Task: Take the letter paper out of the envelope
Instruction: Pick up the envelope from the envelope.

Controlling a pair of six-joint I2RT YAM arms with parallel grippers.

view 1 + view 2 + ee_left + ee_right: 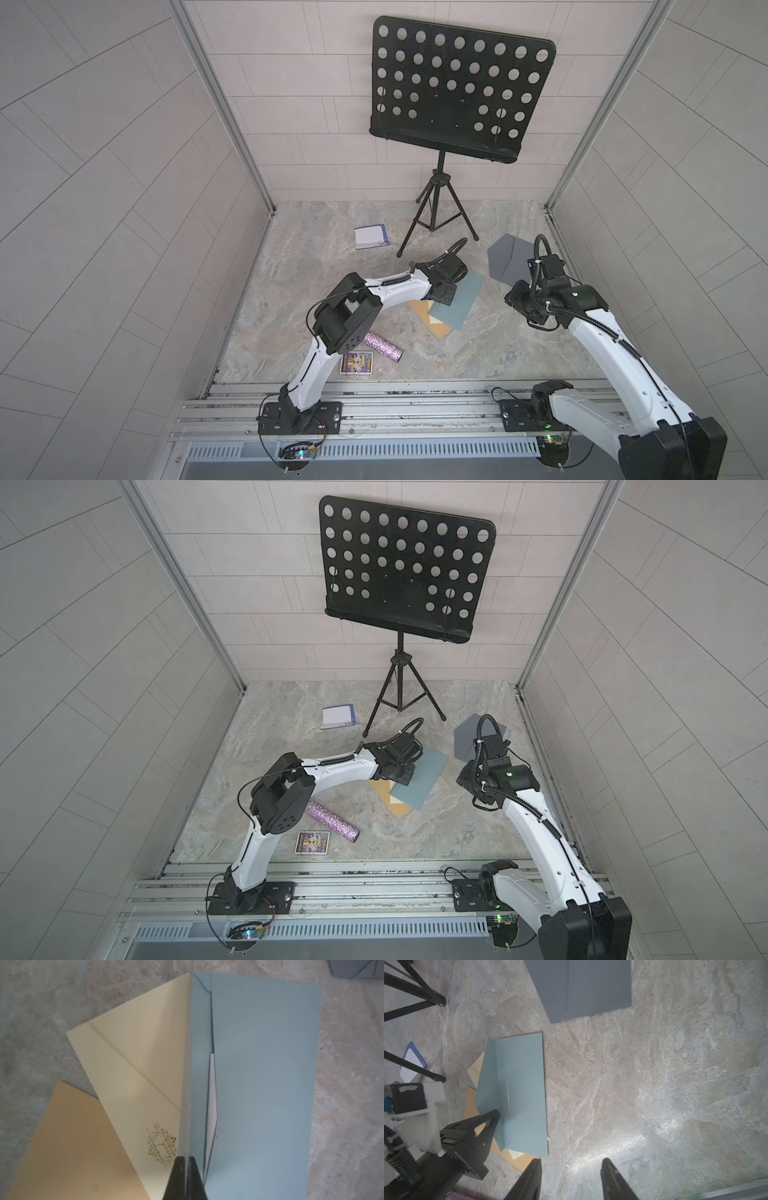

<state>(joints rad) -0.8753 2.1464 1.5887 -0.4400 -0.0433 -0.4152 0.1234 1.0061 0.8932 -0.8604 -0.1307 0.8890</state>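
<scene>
The blue envelope (461,303) lies flat near the middle of the bench (332,270), resting partly on a cream envelope (128,1064) printed "Thank You" and a tan envelope (72,1136) beneath that. The left fingers (185,1165) are pressed fully together on the edge of the flap (199,1064), which stands upright off the envelope's body, so the mouth is open. Inside it, in the left wrist view, a narrow white sliver of the letter paper (212,1105) shows along the slit, with most of the sheet hidden in the pocket. The right fingers (534,1172) stand about half apart with nothing between them, hanging over bare bench between the blue envelope and the bench's right edge, with a grey envelope (587,987) lying beyond them toward the far right corner. The step in hand looks like opening: the flap is lifted and held, but the paper has not begun to come out. The next move probably falls to the right arm, which would need to cross over to the mouth, come in low and nearly flat, close on the exposed white edge alone and draw it out away from the pocket's closed side. Catching the blue front panel along with the paper is the likely slip. Since the envelope sits on smooth paper, it may slide with the pull unless the flap grip holds it back.
</scene>
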